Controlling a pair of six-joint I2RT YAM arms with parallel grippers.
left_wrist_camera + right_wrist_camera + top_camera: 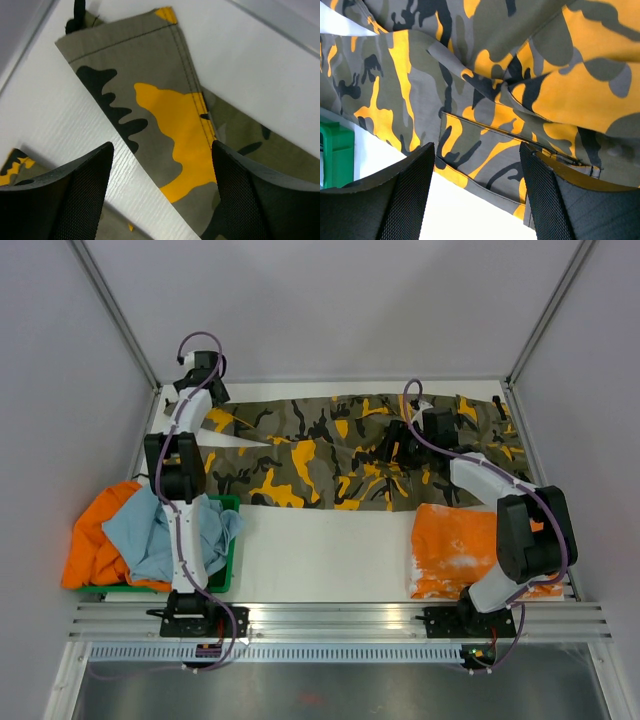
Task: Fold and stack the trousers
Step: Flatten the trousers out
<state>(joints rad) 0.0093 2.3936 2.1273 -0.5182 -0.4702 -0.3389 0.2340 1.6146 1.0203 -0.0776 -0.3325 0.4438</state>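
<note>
Camouflage cloth in olive, black and yellow-orange lies full length on the table (320,555), beyond the green bin (228,503) and running off to its right. These are the trousers (340,450), spread flat, with the legs parted at the end nearest the bin and the waist at the end farthest from it. We see no fold in them yet, so we judge the task barely begun, with folding and stacking both left to do. The left gripper (161,150) hangs beyond the bin over one leg's hem (125,55), its jaws spread and pinching nothing. The right gripper (476,150), well to the bin's right, hovers above the middle of the trousers, likewise spread and empty. A folded orange garment (450,550) lies well to the bin's right, about level with it, and we take it as the likely stack. The bin holds a blue garment (150,530) and an orange one (95,540).
</note>
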